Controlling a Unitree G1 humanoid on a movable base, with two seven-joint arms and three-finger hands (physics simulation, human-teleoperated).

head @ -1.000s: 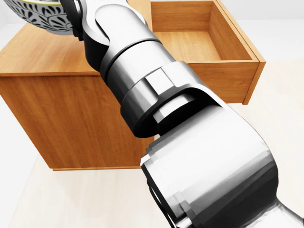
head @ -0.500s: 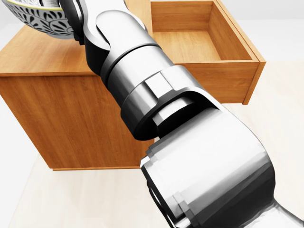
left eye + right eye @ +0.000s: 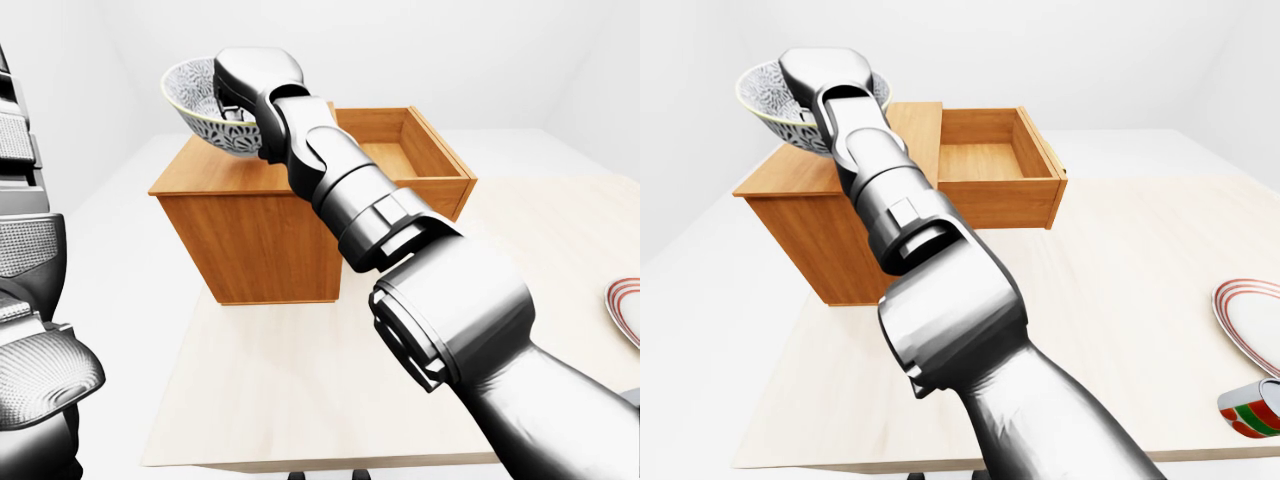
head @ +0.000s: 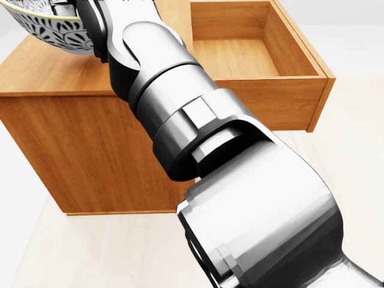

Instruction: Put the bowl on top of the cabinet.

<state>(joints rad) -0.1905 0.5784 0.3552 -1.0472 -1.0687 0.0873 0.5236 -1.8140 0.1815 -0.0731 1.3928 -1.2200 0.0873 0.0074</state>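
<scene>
1. Left-eye view: the right hand is clenched over the rim of the patterned bowl and carries it in the air over the top of the cabinet, toward that top's left end. The bowl looks tilted, its opening turned toward the view's left, and I cannot see it touching the wood. The drawer stands pulled open at the cabinet's right. A dark meshed shape at the view's left edge is probably the left hand; whether its fingers are spread or closed cannot be told.

2. Head view: the right forearm fills the middle, and only a slice of the bowl shows in the top left corner, above the cabinet top. Against the pictures from a second and half a second ago, the bowl has shifted slightly and sits a little differently in that corner, and the arm has turned a touch; cabinet and drawer have not moved, so the base stands still. My judgement: the carry is nearly over, and lowering and letting go remain.

3. Right-eye view: a plate and a striped cup lie close together, at the right of the table.
</scene>
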